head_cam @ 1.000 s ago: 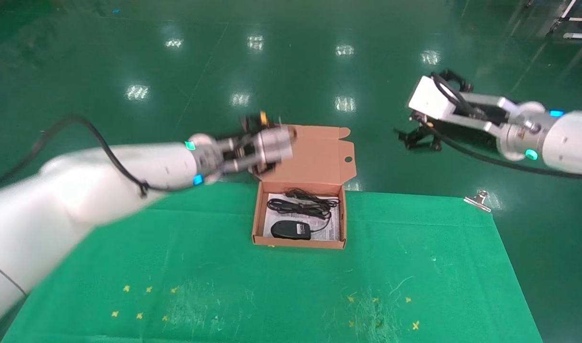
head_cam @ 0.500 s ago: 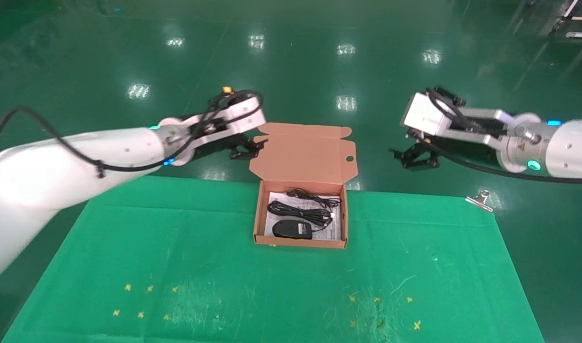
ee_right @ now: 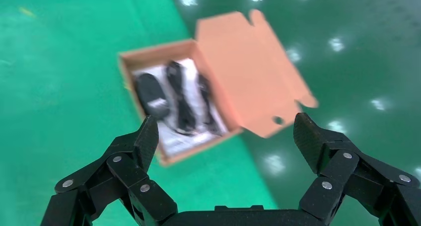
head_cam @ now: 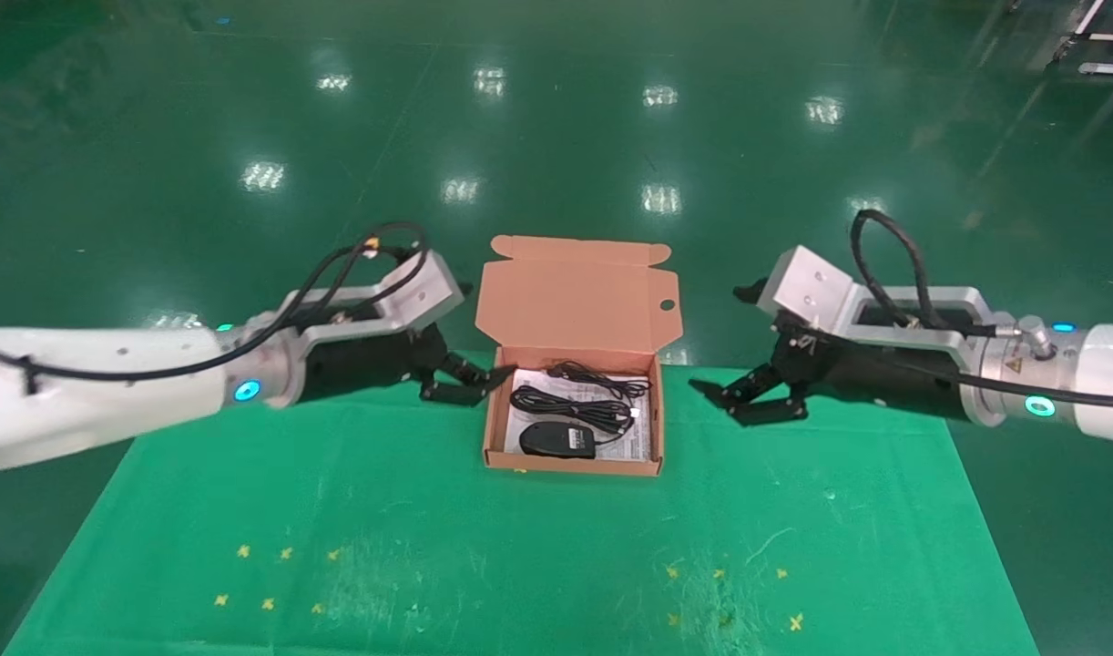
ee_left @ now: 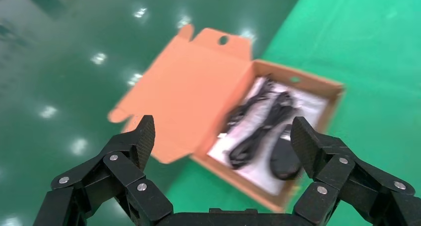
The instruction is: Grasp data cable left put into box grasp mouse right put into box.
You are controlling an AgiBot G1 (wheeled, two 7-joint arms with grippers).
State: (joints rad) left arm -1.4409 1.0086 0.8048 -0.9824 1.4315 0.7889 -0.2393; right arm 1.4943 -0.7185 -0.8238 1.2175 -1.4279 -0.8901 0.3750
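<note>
While end effectors flank box, green cloth open.

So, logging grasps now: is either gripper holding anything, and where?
Nothing is held. The left gripper and right gripper are both open and empty beside the box.

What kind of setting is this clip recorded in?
Probably a factory or lab test floor: a glossy green floor reflecting ceiling lights, and a green work mat with yellow markers, holding an open box.

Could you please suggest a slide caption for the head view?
Mouse and cable in the box, open left pincer and right pincer flanking it.
</note>
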